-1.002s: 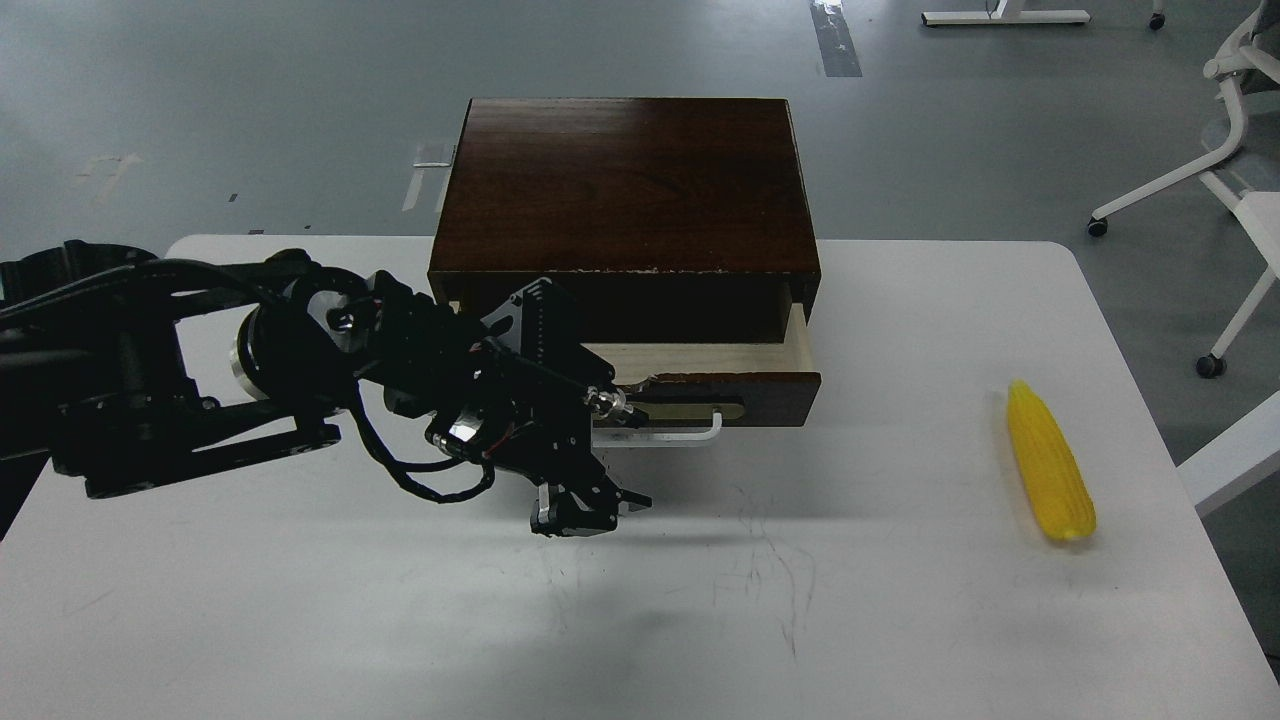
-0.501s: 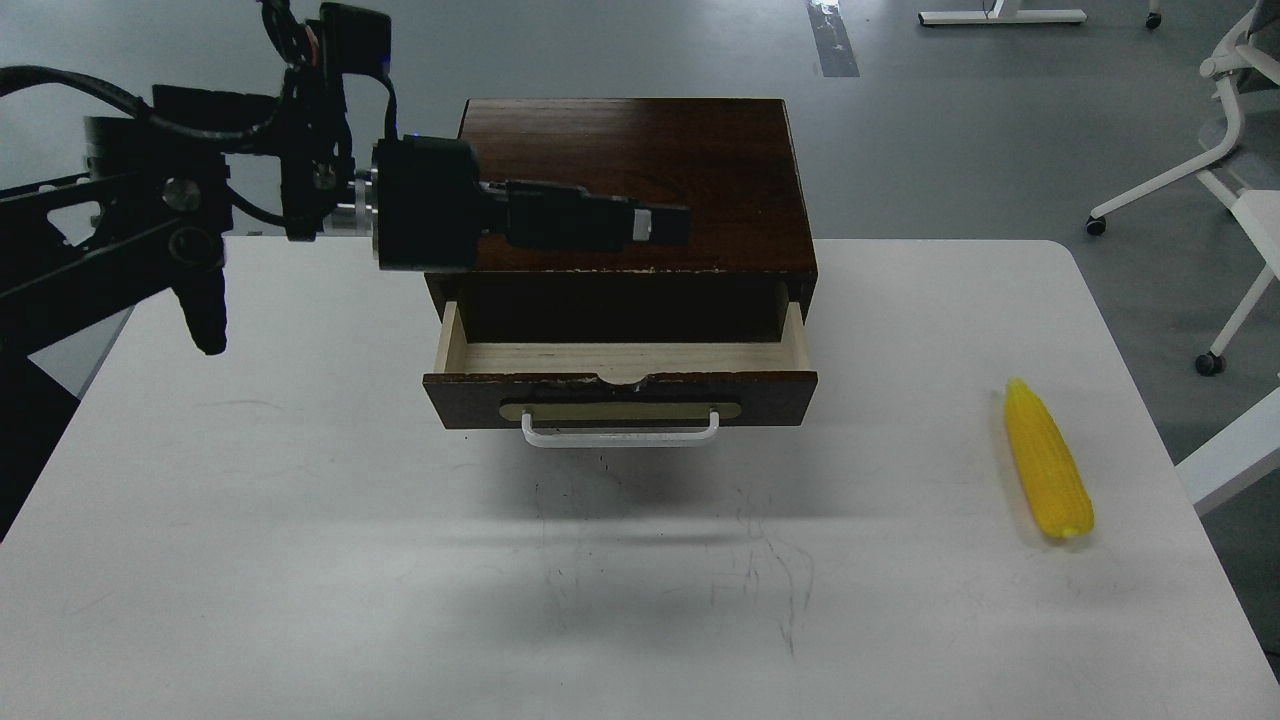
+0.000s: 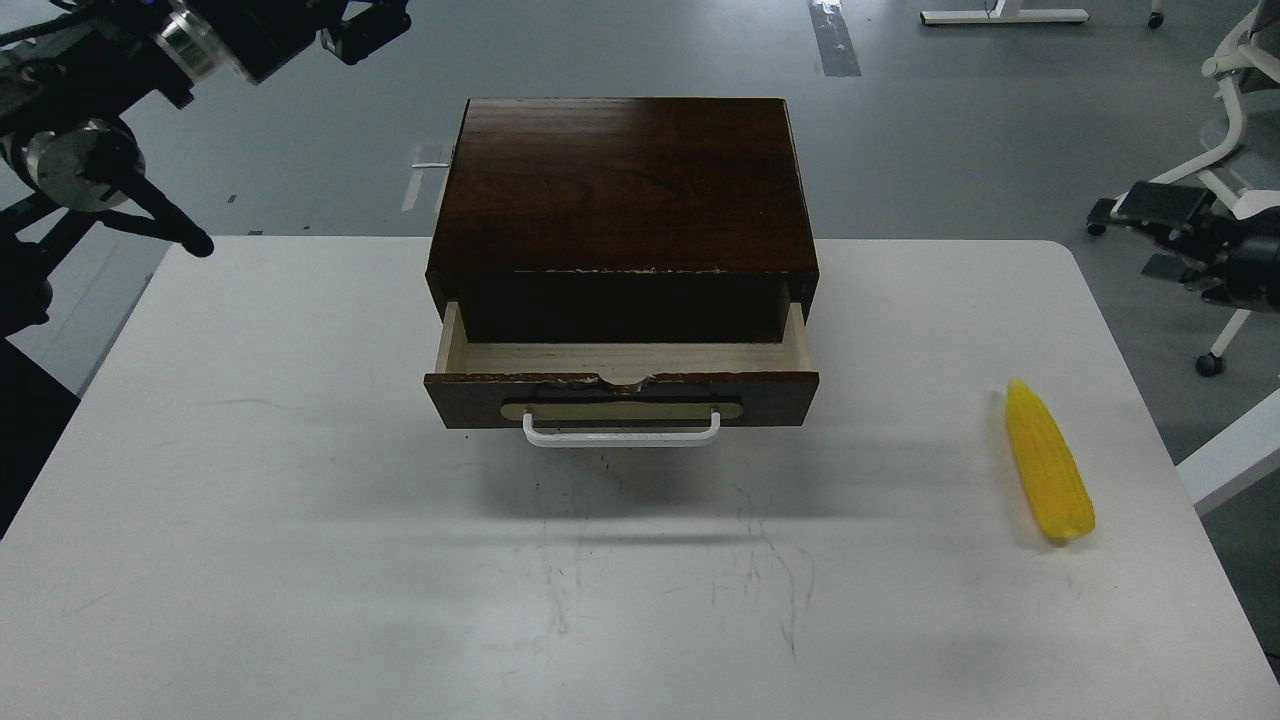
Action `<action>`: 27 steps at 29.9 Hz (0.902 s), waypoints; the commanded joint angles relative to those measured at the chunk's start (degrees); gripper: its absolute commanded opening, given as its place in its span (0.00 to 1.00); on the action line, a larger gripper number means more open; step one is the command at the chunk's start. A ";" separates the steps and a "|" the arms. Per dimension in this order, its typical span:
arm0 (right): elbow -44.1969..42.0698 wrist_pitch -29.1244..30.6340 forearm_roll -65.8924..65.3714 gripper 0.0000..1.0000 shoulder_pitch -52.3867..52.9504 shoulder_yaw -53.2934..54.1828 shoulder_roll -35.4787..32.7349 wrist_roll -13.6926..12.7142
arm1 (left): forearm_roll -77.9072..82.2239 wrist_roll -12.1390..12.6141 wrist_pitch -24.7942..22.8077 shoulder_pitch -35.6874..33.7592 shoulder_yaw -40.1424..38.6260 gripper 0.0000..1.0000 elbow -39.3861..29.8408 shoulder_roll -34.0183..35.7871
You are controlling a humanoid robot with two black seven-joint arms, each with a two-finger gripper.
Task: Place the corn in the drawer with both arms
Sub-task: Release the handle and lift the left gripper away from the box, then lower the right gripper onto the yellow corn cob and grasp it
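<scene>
The yellow corn [image 3: 1048,462] lies on the white table [image 3: 300,520] near its right edge, pointed tip away from me. The drawer [image 3: 620,396] of the dark brown box [image 3: 620,185] stands pulled out partway, showing pale wood inside and its white handle [image 3: 620,436]; nothing shows in it. My left arm is raised at the top left, and its gripper [image 3: 368,24] is dark and cut by the frame's edge, far from the drawer. My right gripper [image 3: 1152,236] comes in at the right edge, above and behind the corn, its two fingers apart and empty.
A white wheeled chair [image 3: 1225,130] stands on the grey floor beyond the table's right rear corner. Another white surface [image 3: 1230,455] sits just past the table's right edge. The table has faint scuff marks at the front middle.
My left arm has let go of the drawer handle, lifted up and swung back to the top left. My right gripper has come into view at the right edge. The drawer stays pulled out.
</scene>
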 commanded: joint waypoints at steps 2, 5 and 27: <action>7.72 0.00 -4.69 1.00 0.14 -2.17 -0.94 -5.72 | -5.84 0.18 -0.01 0.53 -0.17 0.98 0.82 0.67; 8.96 0.00 -8.03 0.99 -1.09 -3.83 -1.03 -7.66 | -5.84 0.18 -0.01 0.53 -0.61 0.98 0.91 0.67; 10.81 -1.10 -14.37 0.94 -3.37 -12.89 2.66 -21.38 | -6.02 -0.43 -0.01 0.79 -2.28 0.98 0.91 2.43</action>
